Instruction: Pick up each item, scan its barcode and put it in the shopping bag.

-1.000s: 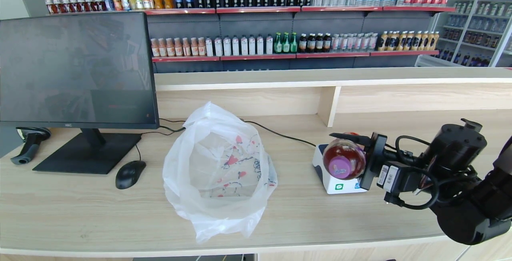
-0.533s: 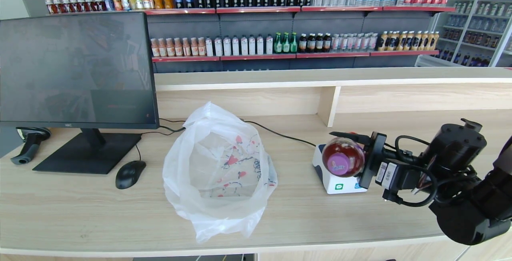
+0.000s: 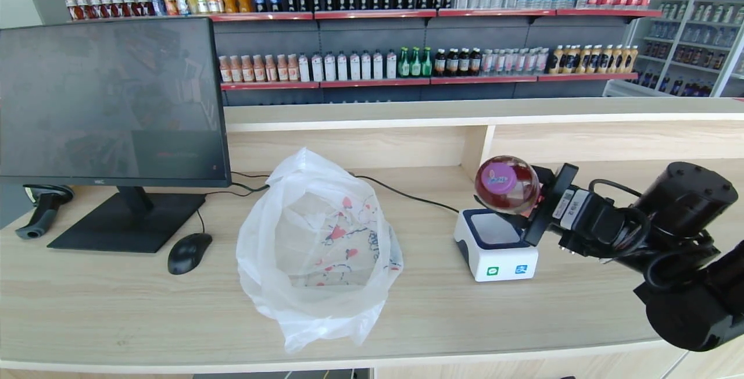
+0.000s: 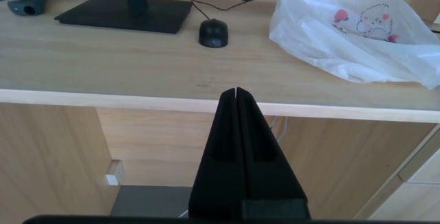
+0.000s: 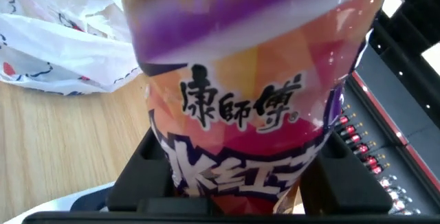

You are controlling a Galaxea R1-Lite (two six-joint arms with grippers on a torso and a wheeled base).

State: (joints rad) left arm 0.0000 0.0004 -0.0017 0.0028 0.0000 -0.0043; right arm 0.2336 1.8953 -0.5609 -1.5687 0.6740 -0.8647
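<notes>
My right gripper [image 3: 526,196] is shut on a bottle of dark red drink [image 3: 507,184] with a purple cap, held sideways above the white barcode scanner [image 3: 495,245], cap pointing toward my head camera. Up close, the bottle's orange and purple label [image 5: 240,107] sits between the black fingers [image 5: 148,159]. The white plastic shopping bag [image 3: 318,245] stands open on the counter left of the scanner and shows again in the left wrist view [image 4: 357,28]. My left gripper [image 4: 236,97] is shut, empty, below the counter's front edge.
A monitor [image 3: 110,103] on a black stand, a mouse [image 3: 189,252] and a handheld scanner [image 3: 42,210] occupy the counter's left side. A black cable [image 3: 407,196] runs behind the bag. A raised wooden ledge [image 3: 482,114] backs the counter, with drink shelves beyond.
My right gripper has lifted the bottle up off the scanner's window and tilted it, so the scanner's top now shows. The left arm and bag have stayed put.
</notes>
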